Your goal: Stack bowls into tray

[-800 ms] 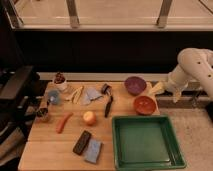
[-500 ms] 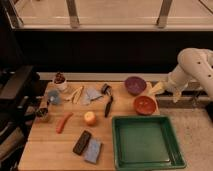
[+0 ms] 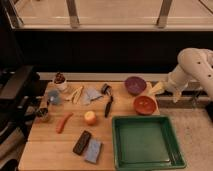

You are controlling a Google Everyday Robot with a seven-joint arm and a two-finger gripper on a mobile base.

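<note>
The dark purple bowl [image 3: 135,85] sits at the back right of the wooden table. The red-orange bowl [image 3: 145,104] sits in front of it, just behind the green tray [image 3: 145,143], which lies empty at the front right. My gripper [image 3: 169,93] hangs at the end of the white arm [image 3: 192,67], at the table's right edge, to the right of both bowls and apart from them. It holds nothing that I can see.
On the left half lie a cup with dark contents [image 3: 60,80], a blue cup [image 3: 54,97], a banana [image 3: 77,93], a grey cloth [image 3: 92,95], a black brush [image 3: 107,99], a carrot [image 3: 63,122], an apple [image 3: 90,117], a black remote [image 3: 82,142] and a blue sponge [image 3: 93,150].
</note>
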